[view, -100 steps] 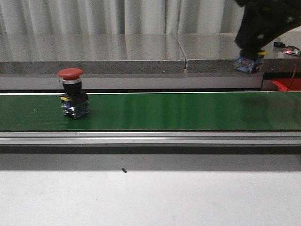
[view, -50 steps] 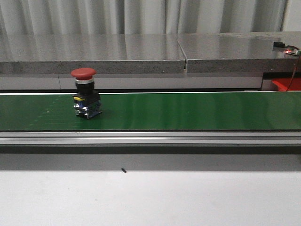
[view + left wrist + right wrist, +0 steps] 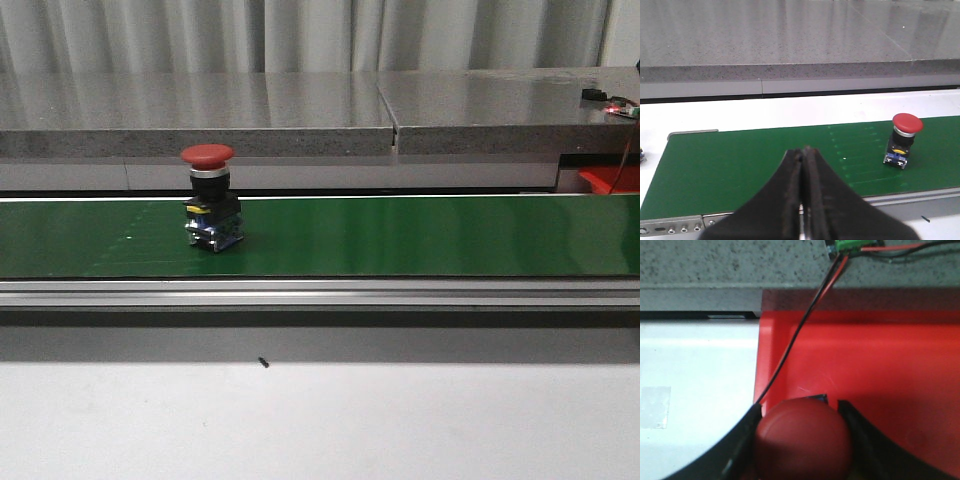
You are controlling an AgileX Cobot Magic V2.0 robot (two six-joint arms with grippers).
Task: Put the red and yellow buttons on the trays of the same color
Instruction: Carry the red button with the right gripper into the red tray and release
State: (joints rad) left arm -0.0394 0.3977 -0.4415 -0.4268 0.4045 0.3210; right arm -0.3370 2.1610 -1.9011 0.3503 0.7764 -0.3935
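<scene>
Green belt carries a red mushroom-top button at frame left, nearer the empty, closed left gripper. Right gripper squeezes another red round button over the red plastic tray.

**Conveyor surface and load**

Green conveyor belt runs the full width between a grey stone ledge behind and a white tabletop in front. 1 red button stands upright on the belt, left of centre.

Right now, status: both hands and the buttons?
Left hand shut, empty, over the green belt. Right hand shut on a red button, above the red tray. Second red button upright on the belt, nothing around it.
</scene>
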